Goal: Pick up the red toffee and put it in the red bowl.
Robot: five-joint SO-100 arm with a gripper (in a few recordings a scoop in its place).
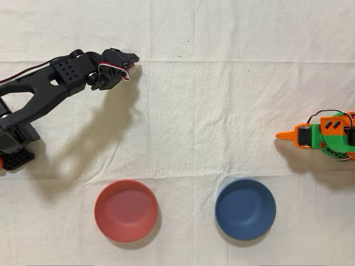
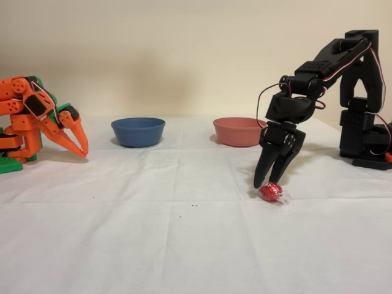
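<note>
Gripper straddling red toffee

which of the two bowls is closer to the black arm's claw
The red bowl, at the left in the overhead view; the blue bowl sits farther right, away from the claw.

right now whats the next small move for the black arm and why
Probably lower a touch and close the hand on the toffee. In the fixed view the fingers point down right at the toffee, which lies on the cloth ungripped, the tips a little apart just above it. The red bowl comes only after a grip.
</note>
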